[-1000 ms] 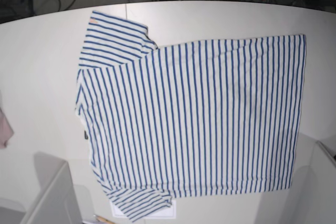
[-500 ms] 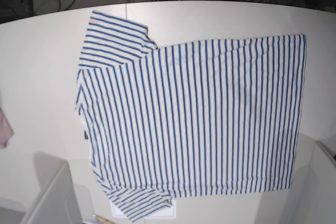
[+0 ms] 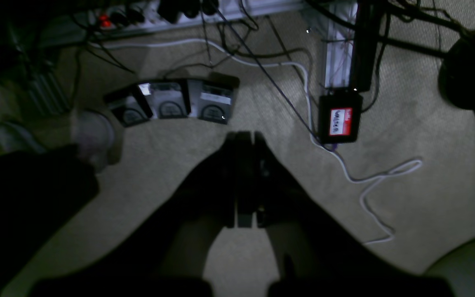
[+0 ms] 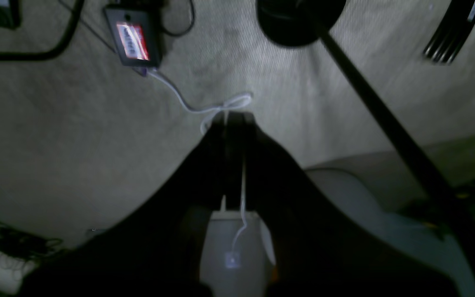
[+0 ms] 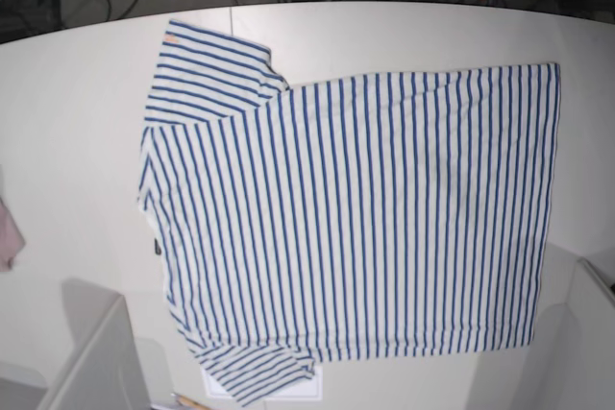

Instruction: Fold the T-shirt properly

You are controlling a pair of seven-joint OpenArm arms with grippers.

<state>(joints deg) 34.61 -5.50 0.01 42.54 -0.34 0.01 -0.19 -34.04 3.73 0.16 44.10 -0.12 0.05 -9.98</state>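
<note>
Your striped T-shirt (image 5: 351,218) lies flat, spread across the tabletop (image 5: 77,122); it looks light and limp. Pinch a sleeve or hem corner. Left gripper (image 3: 243,136) and right gripper (image 4: 234,117) are closed, empty.

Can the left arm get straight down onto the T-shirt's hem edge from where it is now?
Probably yes, though not at once. The T-shirt lies flat and uncovered on the table, nothing on it. But the left gripper is shut and its camera shows only floor and cables, so it seems parked off the table.
</note>
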